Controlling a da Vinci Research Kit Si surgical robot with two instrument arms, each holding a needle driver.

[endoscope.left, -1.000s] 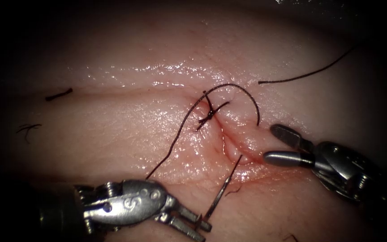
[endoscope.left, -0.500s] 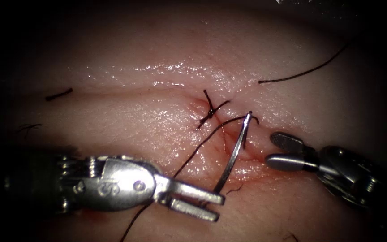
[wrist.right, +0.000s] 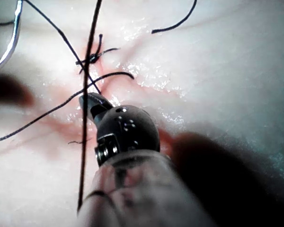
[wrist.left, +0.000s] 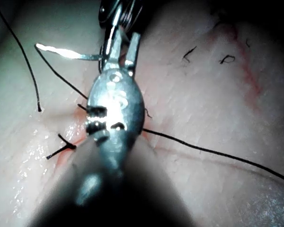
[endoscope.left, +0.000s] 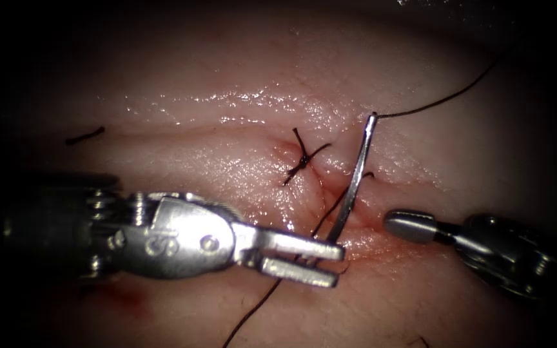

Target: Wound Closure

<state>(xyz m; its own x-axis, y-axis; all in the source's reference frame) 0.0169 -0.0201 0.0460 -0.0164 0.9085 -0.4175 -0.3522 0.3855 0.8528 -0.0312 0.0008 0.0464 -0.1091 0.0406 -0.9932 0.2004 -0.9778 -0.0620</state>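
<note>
My left tool [endoscope.left: 336, 263] is shut on the curved needle [endoscope.left: 356, 174] near its lower end. The needle stands free above the tissue [endoscope.left: 214, 167], just right of the cut [endoscope.left: 330, 200], its upper end near a loose thread. The thread [endoscope.left: 320, 225] comes out of the tissue right of the cut and runs under the left jaws to the picture's lower edge. A tied stitch [endoscope.left: 303, 161] sits on the cut. My right tool [endoscope.left: 396, 224] lies right of the cut, shut and holding nothing. The left wrist view shows the needle [wrist.left: 66, 52] in the jaws.
A loose thread [endoscope.left: 446, 100] lies on the tissue at the upper right. A short cut end of thread [endoscope.left: 85, 135] lies far left. Red fluid [endoscope.left: 372, 246] marks the lower end of the cut, and more [endoscope.left: 130, 299] shows under the left tool.
The left tool moved up and right, lifting the needle higher and turning it a little more upright. The thread loop above the stitch was drawn through and is gone. The right jaws closed.
</note>
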